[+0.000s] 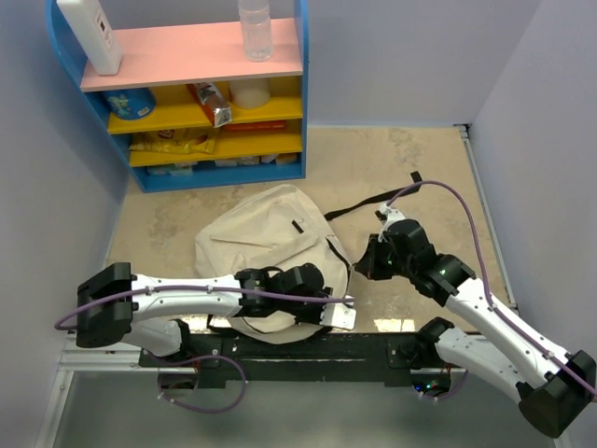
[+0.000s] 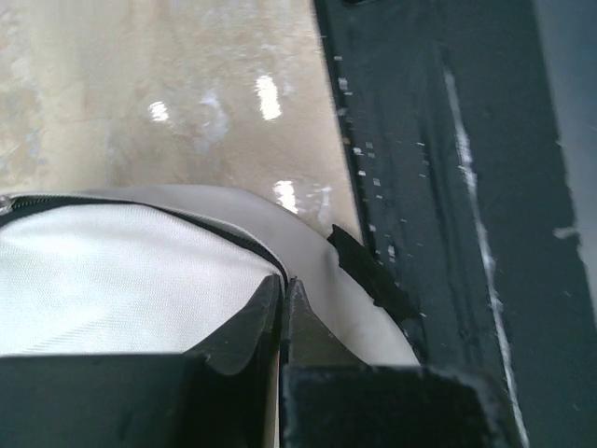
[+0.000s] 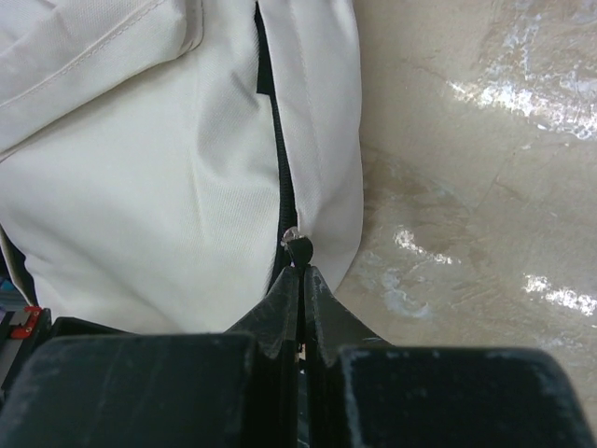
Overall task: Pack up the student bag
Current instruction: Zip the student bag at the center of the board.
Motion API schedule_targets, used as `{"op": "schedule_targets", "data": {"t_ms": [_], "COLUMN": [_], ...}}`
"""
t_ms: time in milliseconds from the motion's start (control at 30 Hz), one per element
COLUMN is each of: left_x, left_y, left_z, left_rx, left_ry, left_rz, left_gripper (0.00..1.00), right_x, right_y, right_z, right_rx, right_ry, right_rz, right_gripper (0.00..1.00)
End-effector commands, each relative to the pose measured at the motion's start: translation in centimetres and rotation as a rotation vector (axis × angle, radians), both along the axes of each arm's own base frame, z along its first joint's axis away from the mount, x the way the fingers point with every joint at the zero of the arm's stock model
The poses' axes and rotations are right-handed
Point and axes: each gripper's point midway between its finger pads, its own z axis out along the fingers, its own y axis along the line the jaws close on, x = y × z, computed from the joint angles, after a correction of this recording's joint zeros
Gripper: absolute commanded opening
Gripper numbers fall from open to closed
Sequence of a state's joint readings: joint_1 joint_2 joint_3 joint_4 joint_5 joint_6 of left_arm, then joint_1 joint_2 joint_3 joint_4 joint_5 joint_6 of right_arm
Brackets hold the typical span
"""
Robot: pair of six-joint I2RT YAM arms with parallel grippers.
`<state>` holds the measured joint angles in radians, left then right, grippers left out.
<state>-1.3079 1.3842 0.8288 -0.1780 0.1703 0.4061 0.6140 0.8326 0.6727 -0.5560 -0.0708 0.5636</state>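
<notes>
The student bag (image 1: pixel 270 233) lies on the table (image 1: pixel 410 168) before the arms, and with the left gripper (image 2: pixel 284 282) pressed shut on its cream rim and the right gripper (image 3: pixel 300 271) pinching the zipper pull (image 3: pixel 293 239), best draw along the teeth, cloth taut.

The student bag (image 1: pixel 270 238) is a large, soft backpack of cream canvas. It lies flat and slack on the beige worktop, just left of the middle of the top view, with its lower edge close to the dark rail at the bottom. A small black tab (image 1: pixel 298 226) sits on its upper face, and a black strap (image 1: pixel 359 207) trails off toward the upper right. In the right wrist view a dark zip line (image 3: pixel 277 140) runs down the cloth to a small metal slider with a dark pull.
</notes>
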Motion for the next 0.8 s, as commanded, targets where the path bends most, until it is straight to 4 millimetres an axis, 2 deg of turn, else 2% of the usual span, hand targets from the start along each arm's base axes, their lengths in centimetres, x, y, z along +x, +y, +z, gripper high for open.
{"op": "schedule_targets", "data": {"t_ms": [0, 33, 67, 100, 133, 267, 300, 333, 433, 500, 567, 633, 667, 767], "left_x": [-6.8, -9.4, -10.6, -12.4, -13.2, -13.8, -13.7, -13.6, -12.8, -12.0, -11.1, -11.2, -11.4, -11.4], "left_y": [-0.2, 0.8, 1.4, 4.4, 5.2, 11.4, 12.5, 14.4, 17.4, 15.8, 13.3, 12.8, 13.4, 13.7], "left_z": [2.2, 2.9, 3.8, 2.9, 3.4, 2.3, 1.7, 0.2, -2.6, -3.2, -2.6, -1.9, -2.0, -2.2], "left_rx": [0.005, 0.007, 0.019, 0.136, 0.135, 0.308, 0.331, 0.399, 0.533, 0.506, 0.451, 0.422, 0.447, 0.475], "left_ry": [0.161, 0.228, 0.248, 0.314, 0.303, 0.312, 0.296, 0.305, 0.291, 0.253, 0.196, 0.175, 0.187, 0.162], "left_rz": [-0.329, -0.49, -0.571, -0.634, -0.732, -0.846, -0.882, -0.89, -0.883, -0.82, -0.785, -0.855, -0.882, -0.917], "left_gripper": [0.0, 0.0, 0.0, 0.0, 0.0, 0.0, 0.0, 0.0, 0.0, 0.03, 0.03, 0.01, 0.0, 0.0], "right_x": [-0.7, -1.0, -1.3, -1.5, -2.0, -3.1, -3.3, -3.7, -4.6, -5.2, -5.9, -6.0, -5.8, -3.9], "right_y": [0.6, 0.8, 0.9, 1.0, 1.2, 1.8, 2.0, 2.4, 2.9, 3.2, 3.1, 2.7, 2.5, 2.4], "right_z": [1.6, 1.5, 1.3, 1.2, 1.1, 1.1, 1.2, 1.4, 1.2, 1.1, 0.8, 0.5, 0.5, 1.2], "right_rx": [0.034, 0.035, 0.037, 0.041, 0.041, 0.042, 0.044, 0.051, 0.042, 0.038, 0.023, 0.001, -0.008, -0.044], "right_ry": [0.001, 0.011, 0.018, 0.021, 0.032, 0.054, 0.056, 0.064, 0.095, 0.11, 0.123, 0.123, 0.117, 0.063], "right_rz": [0.044, 0.058, 0.068, 0.083, 0.103, 0.153, 0.162, 0.184, 0.226, 0.248, 0.256, 0.245, 0.234, 0.188], "right_gripper": [0.0, 0.0, 0.0, 0.0, 0.0, 0.0, 0.0, 0.0, 0.0, 0.0, 0.0, 0.0, 0.0, 0.0]}}
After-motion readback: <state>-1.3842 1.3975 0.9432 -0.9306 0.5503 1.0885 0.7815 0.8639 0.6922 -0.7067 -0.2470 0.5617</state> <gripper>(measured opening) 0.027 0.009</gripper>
